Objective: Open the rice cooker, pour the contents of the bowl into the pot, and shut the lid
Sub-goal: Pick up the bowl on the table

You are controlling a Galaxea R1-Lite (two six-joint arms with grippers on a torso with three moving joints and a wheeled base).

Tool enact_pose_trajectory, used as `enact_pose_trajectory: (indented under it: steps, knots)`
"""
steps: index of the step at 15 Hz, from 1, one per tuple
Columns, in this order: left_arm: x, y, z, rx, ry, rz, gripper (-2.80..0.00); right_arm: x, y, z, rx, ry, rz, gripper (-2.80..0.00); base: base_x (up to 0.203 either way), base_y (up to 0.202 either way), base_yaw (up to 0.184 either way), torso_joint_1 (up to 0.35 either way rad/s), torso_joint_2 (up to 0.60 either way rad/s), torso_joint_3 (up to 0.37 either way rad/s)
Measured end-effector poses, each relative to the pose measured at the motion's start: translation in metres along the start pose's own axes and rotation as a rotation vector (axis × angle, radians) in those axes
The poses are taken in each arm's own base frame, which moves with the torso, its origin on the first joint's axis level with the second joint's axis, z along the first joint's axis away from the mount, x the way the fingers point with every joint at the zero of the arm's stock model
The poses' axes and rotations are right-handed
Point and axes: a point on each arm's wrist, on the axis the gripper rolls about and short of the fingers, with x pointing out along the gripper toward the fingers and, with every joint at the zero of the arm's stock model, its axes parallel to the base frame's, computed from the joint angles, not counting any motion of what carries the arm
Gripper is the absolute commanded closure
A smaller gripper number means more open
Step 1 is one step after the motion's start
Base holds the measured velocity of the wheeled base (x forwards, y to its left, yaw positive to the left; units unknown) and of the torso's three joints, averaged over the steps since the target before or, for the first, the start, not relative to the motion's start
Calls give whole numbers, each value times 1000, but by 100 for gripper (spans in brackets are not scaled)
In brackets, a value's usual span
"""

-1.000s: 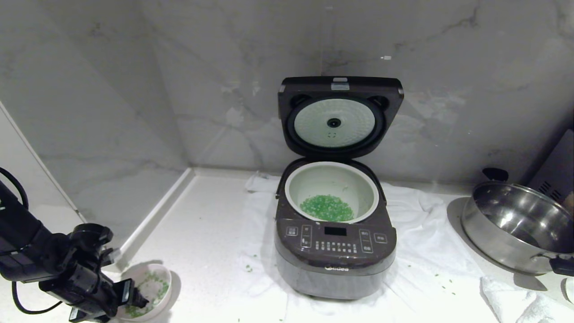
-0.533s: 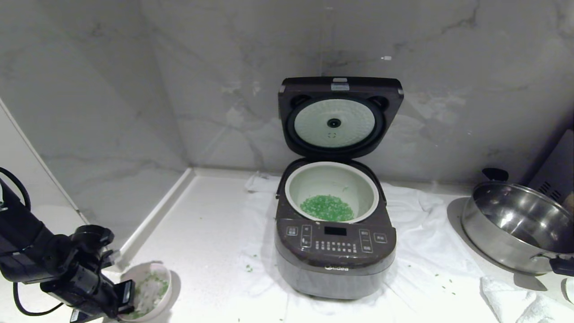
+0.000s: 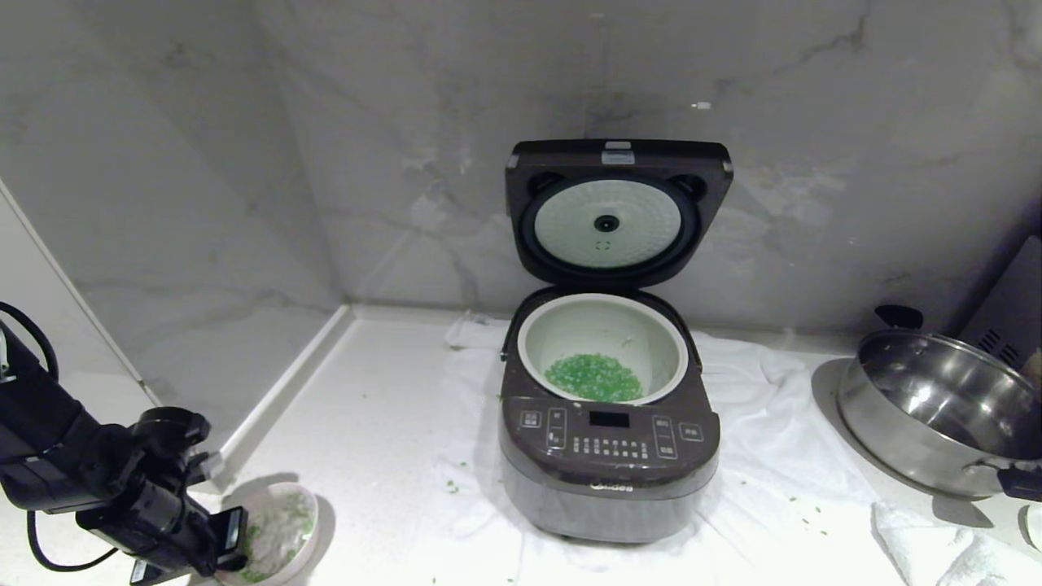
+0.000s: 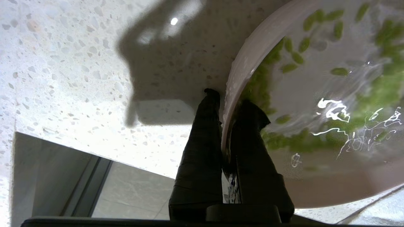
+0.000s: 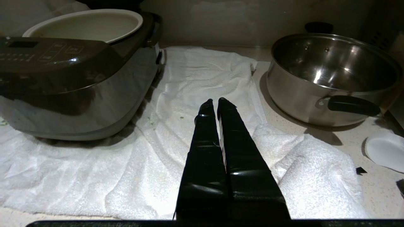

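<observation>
The rice cooker stands open, green bits already in its pot. The left end effector clamps the bowl rim at the counter's near-left corner, some bits remaining; pouring and closing the lid remain. The right end effector is pressed together, idle.

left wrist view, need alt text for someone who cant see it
The left claw is shut on the rim of the pale pink bowl, one finger outside and one inside. Green chopped bits lie scattered in the bowl's wet white interior, and the speckled white countertop lies beyond it.
</observation>
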Motion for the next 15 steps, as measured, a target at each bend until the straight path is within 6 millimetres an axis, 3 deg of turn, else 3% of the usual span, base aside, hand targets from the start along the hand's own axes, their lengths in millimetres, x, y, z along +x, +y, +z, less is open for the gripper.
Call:
enact_pose_trajectory:
  steps: [15]
  knots:
    - [-38,-39,8,10,17,-24,0,0,0,0,0,0,0,0,0,0,0,0,0,0]
